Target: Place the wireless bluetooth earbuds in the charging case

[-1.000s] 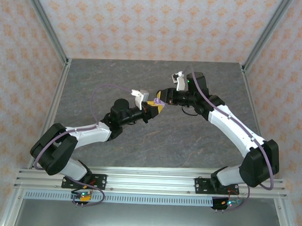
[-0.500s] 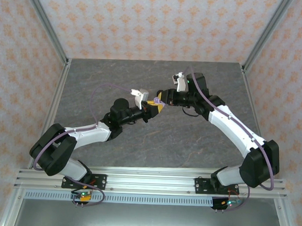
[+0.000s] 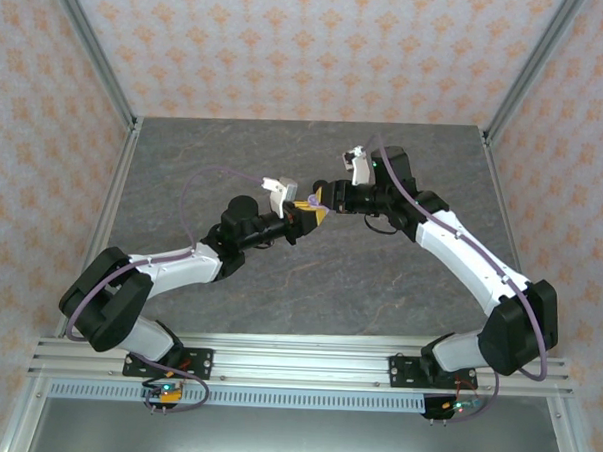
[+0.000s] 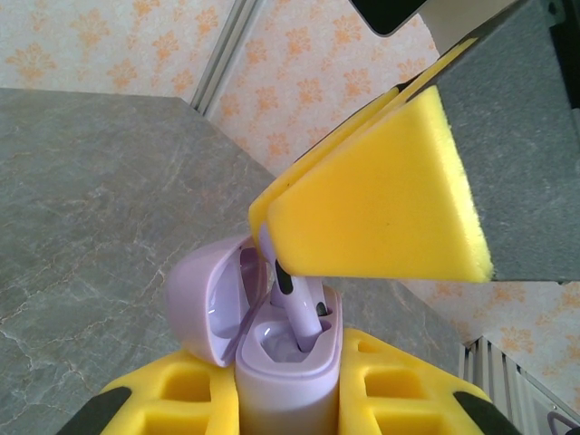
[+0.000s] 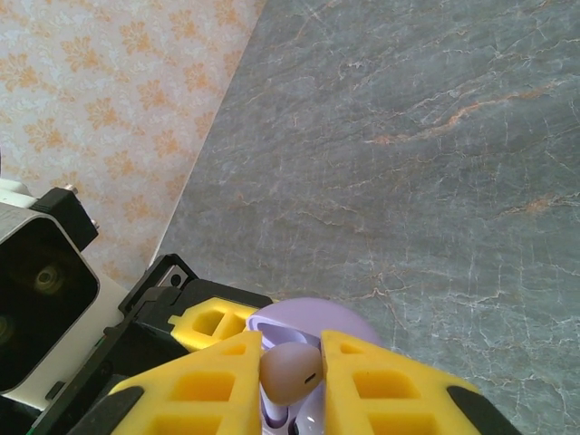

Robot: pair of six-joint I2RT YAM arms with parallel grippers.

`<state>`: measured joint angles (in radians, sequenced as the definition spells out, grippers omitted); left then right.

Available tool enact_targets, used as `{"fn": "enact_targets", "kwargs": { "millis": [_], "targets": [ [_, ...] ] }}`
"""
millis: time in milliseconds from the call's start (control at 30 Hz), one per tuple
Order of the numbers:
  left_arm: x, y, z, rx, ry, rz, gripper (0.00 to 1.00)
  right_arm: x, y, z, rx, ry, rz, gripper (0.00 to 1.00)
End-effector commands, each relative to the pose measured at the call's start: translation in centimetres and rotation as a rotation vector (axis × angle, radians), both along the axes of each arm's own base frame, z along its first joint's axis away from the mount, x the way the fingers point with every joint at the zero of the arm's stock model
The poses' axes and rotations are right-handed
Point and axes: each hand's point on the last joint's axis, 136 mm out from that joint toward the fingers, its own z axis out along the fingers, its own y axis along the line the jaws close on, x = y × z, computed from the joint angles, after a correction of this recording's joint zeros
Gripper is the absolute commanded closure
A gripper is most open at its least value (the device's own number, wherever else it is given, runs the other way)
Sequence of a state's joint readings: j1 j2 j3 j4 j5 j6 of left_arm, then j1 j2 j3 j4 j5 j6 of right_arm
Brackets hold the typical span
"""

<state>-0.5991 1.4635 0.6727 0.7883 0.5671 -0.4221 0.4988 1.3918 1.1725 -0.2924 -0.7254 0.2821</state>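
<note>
Left claw (image 3: pixel 308 214): clamped on open lavender charging case (image 4: pixel 276 367). Right claw (image 3: pixel 325 195): closed on lavender earbud (image 5: pixel 288 372), stem set into case cavity.

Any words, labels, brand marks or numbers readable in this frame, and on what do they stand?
None can be read.
The lavender charging case in the left gripper and the lavender earbud in the right gripper bear no print on the sides that show.
Any marking on the small circuit board below the left arm's base is too small to read.
</note>
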Motion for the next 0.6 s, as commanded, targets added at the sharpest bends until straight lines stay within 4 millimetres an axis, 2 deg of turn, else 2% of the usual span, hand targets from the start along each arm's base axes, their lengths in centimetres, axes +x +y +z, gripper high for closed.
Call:
{"fn": "enact_targets", "kwargs": {
  "millis": [0,167,400,567],
  "targets": [
    [0.7,0.6,3.4,-0.045,-0.07,0.036,0.88,-1.4,0.5,1.7,0.012,-0.038,0.053,0.77],
    [0.4,0.3,3.8,-0.034,-0.086,0.013,0.88,-2.0,0.7,2.0,0.018,-0.043,0.082,0.72],
    [0.1,0.2,3.7,-0.011,-0.095,-0.002,0.88,-2.5,0.7,2.0,0.003,-0.047,0.098,0.7],
    [-0.5,-0.3,3.6,0.029,-0.125,-0.027,0.88,-2.6,0.6,2.2,-0.003,-0.05,0.1,0.63]
  ]
}}
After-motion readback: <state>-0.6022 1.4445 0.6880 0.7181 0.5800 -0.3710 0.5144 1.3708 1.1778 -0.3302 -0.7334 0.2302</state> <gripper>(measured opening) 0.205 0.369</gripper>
